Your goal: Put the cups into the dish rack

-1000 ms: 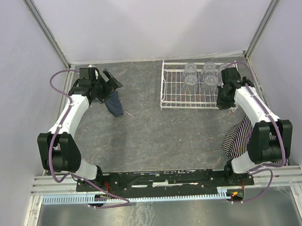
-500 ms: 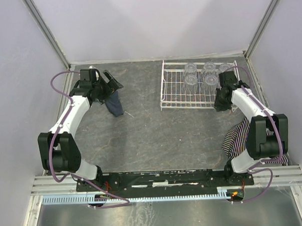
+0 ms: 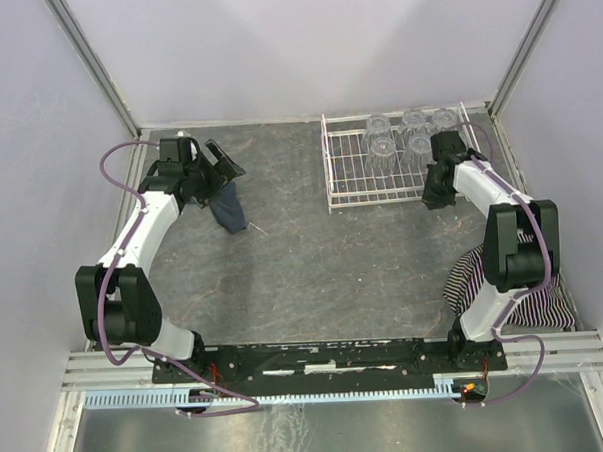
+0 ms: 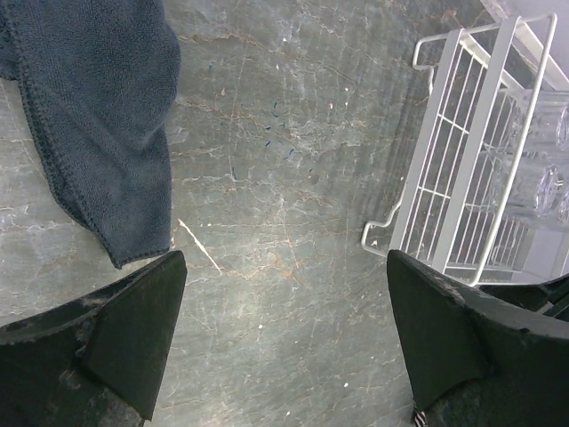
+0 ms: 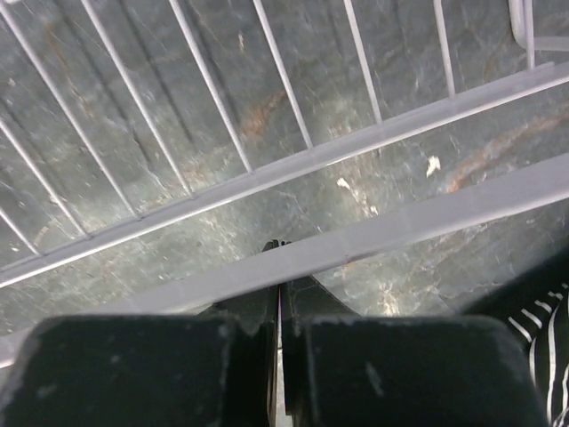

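The white wire dish rack (image 3: 376, 205) stands at the back right of the table, and several clear cups (image 3: 380, 150) stand in its right half. My right gripper (image 3: 435, 195) is shut and sits at the rack's near right corner. In the right wrist view its closed tips (image 5: 281, 245) lie under the rack's rim wire (image 5: 400, 227), with nothing between them. My left gripper (image 3: 224, 159) hangs wide open at the back left, above the table (image 4: 284, 267). The rack (image 4: 484, 151) and the cups (image 4: 542, 187) show at the right of the left wrist view.
A dark blue cloth (image 3: 229, 211) lies just under the left gripper, seen also as the blue cloth (image 4: 98, 116) at the upper left of the left wrist view. A striped cloth (image 3: 479, 273) is bunched beside the right arm's base. Walls close the table's back and sides.
The rack with its cups has slid toward the back wall, and my right gripper has moved back with it at its near right corner. The left arm has not moved.
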You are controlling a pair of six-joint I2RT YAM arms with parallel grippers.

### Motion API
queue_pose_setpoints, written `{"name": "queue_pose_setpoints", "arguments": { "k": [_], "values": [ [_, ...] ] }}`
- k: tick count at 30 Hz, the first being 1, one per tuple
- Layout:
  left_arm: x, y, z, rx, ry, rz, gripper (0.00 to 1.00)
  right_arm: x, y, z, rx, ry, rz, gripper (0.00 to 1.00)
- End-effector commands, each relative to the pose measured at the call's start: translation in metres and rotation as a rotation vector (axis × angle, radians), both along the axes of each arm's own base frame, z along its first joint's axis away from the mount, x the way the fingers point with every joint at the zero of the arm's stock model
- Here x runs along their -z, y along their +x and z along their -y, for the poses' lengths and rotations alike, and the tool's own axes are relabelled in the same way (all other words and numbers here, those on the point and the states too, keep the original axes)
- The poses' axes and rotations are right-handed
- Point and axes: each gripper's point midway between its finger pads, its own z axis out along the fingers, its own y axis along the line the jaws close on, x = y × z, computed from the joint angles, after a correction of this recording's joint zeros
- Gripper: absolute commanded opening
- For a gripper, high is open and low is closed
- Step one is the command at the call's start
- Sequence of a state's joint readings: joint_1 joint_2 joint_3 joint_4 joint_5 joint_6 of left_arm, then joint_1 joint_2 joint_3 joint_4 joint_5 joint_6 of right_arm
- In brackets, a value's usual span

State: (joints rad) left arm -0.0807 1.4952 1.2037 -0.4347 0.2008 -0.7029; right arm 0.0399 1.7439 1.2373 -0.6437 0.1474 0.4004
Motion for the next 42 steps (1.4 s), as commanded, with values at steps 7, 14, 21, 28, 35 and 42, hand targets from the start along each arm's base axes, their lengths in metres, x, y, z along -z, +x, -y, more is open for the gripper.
{"name": "queue_pose_setpoints", "arguments": {
  "k": [7, 14, 21, 28, 35, 42],
  "values": [
    [-0.016, 0.014, -0.010, -0.010, 0.062, 0.077, 0.99, -0.040, 0.056, -0.013, -0.004, 0.014, 0.183, 0.00],
    [0.007, 0.016, -0.050, -0.156, 0.219, 0.114, 0.99, -0.092, -0.005, -0.014, 0.019, 0.049, 0.232, 0.01],
    [0.028, 0.009, -0.084, -0.190, 0.381, 0.146, 0.99, -0.142, -0.045, -0.003, -0.021, -0.006, 0.312, 0.57],
    [0.053, -0.016, -0.126, -0.257, 0.626, 0.239, 0.99, -0.163, -0.066, 0.010, -0.011, -0.064, 0.378, 1.00],
    [0.065, -0.031, -0.146, -0.313, 0.752, 0.369, 0.99, -0.155, -0.072, 0.006, -0.024, -0.029, 0.367, 1.00],
    [0.064, -0.039, -0.134, -0.284, 0.745, 0.612, 0.99, -0.125, -0.062, 0.007, 0.018, -0.026, 0.333, 1.00]
  ]
}}
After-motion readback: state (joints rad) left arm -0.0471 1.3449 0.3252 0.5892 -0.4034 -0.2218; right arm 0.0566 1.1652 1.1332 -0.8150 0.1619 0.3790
